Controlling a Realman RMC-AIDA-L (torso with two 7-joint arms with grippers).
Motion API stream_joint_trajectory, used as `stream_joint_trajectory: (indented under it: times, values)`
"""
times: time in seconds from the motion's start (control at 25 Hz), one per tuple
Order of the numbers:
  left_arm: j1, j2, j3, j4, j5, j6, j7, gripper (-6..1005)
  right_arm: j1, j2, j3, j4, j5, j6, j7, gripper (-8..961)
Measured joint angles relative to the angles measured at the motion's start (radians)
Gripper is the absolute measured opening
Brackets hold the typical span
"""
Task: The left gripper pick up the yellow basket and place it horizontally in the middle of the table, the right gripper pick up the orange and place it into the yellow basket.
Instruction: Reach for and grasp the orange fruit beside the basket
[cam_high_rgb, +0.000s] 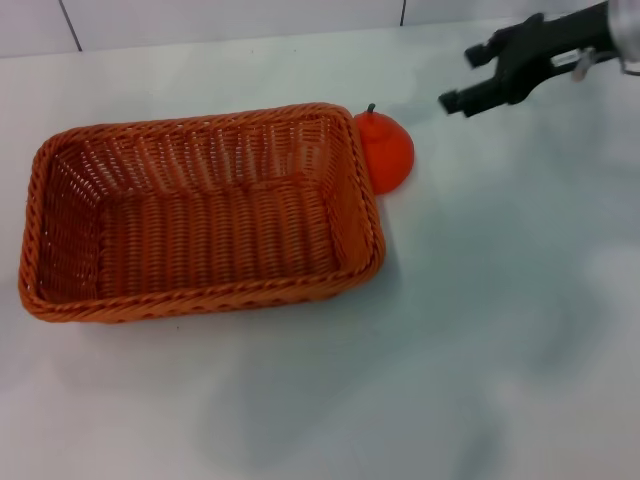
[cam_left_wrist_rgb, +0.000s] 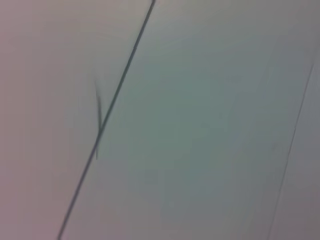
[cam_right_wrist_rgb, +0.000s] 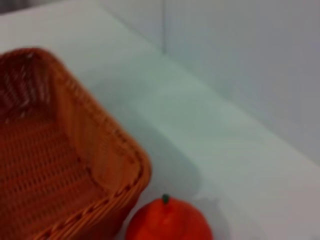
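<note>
The yellow basket (cam_high_rgb: 200, 215), a large orange-brown woven basket, lies lengthwise on the white table (cam_high_rgb: 480, 330), left of centre, and is empty. The orange (cam_high_rgb: 385, 150) sits on the table touching the basket's far right corner, stem up. My right gripper (cam_high_rgb: 460, 78) is open in the air, up and to the right of the orange, apart from it. The right wrist view shows the basket corner (cam_right_wrist_rgb: 65, 165) and the orange (cam_right_wrist_rgb: 170, 222) beside it. The left gripper is out of view; the left wrist view shows only a plain wall.
A tiled white wall (cam_high_rgb: 250, 20) runs along the far edge of the table. Bare tabletop lies in front of and to the right of the basket.
</note>
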Motion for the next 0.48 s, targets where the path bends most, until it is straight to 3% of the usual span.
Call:
stream_joint_trajectory:
  times: [0.32,0.48]
  values:
    - [-0.006,0.001,-0.004,-0.233,-0.243,0.076,0.408,764,0.049,0.072,-0.019,0.001,-0.101,0.02,0.003,825]
    - [-0.014,0.002,-0.002,-0.278,-0.264,0.079,0.461,764,0.055,0.101,-0.052,0.013,-0.105,0.066,0.004,823]
